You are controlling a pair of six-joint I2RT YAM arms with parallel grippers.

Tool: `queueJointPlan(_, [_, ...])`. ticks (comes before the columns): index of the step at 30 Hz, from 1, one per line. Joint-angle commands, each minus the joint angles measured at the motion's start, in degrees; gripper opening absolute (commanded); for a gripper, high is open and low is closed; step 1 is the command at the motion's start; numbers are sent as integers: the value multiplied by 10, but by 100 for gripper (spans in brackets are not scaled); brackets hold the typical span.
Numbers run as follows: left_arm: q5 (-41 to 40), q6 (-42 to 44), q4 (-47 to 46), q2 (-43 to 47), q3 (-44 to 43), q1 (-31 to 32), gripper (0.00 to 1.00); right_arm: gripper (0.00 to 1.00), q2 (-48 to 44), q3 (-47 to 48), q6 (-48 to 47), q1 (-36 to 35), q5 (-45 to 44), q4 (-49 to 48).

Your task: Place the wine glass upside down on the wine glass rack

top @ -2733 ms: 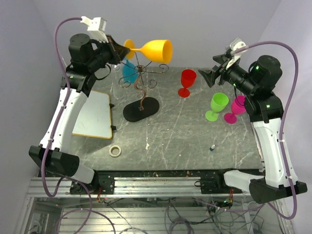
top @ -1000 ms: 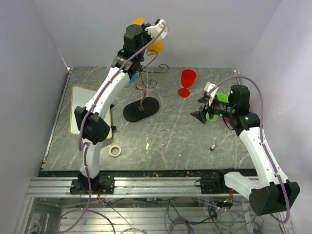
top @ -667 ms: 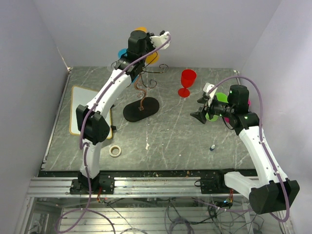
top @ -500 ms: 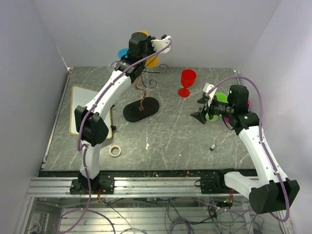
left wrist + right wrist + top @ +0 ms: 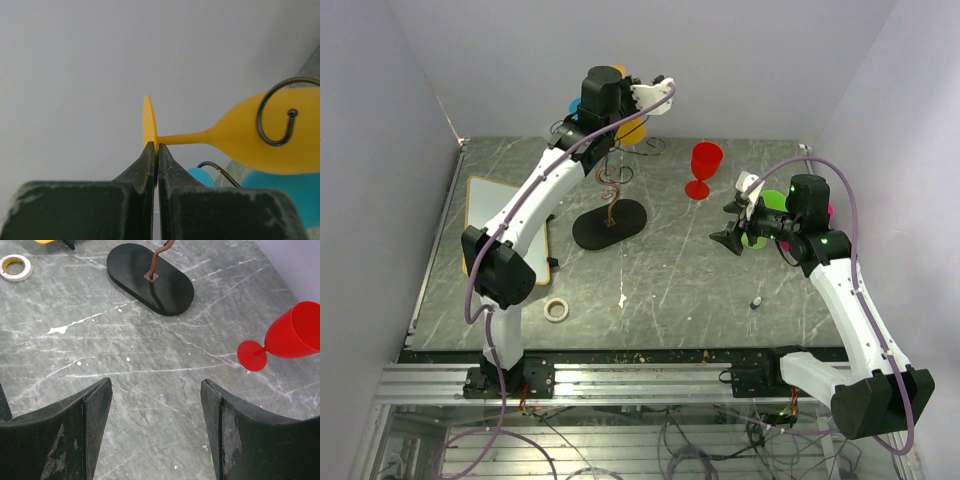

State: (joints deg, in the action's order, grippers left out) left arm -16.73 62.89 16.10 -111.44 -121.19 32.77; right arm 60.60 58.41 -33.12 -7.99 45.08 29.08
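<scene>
The yellow wine glass (image 5: 633, 129) hangs tilted, bowl down, at the top of the wine glass rack (image 5: 610, 186), a dark wire stand on a black oval base (image 5: 609, 223). My left gripper (image 5: 617, 84) is shut on the glass's foot. In the left wrist view the gripper (image 5: 158, 146) pinches the thin foot disc (image 5: 148, 125), and a scroll curl (image 5: 274, 118) crosses in front of the yellow bowl (image 5: 250, 142). A blue glass (image 5: 574, 106) hangs on the rack behind. My right gripper (image 5: 733, 236) is open and empty over the table (image 5: 156, 385).
A red glass (image 5: 703, 168) stands right of the rack. A green glass (image 5: 769, 203) and a pink glass (image 5: 831, 212) stand behind my right gripper. A white board (image 5: 511, 236) lies at the left, a tape roll (image 5: 556, 309) near the front, and a small object (image 5: 757, 301) at the front right.
My left arm has carried the yellow glass from left of the rack across to its top and tipped the bowl downward. My right arm has dropped lower toward the table.
</scene>
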Motion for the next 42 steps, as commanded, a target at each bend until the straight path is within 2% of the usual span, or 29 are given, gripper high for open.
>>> queueJointPlan(1, [-2, 9, 0, 30, 20, 10, 7, 71, -4, -7, -5, -2, 11, 7])
queueJointPlan(6, [0, 23, -14, 40, 49, 12, 7, 71, -3, -8, -4, -2, 11, 6])
queueJointPlan(15, [29, 12, 16, 52, 53, 23, 7, 71, -3, -7, -3, -1, 6, 4])
queueJointPlan(28, [12, 27, 38, 57, 65, 46, 7, 71, -5, -23, -3, -1, 4, 4])
queueJointPlan(42, [32, 32, 41, 73, 79, 73, 7, 71, -5, -24, -4, -1, 5, 4])
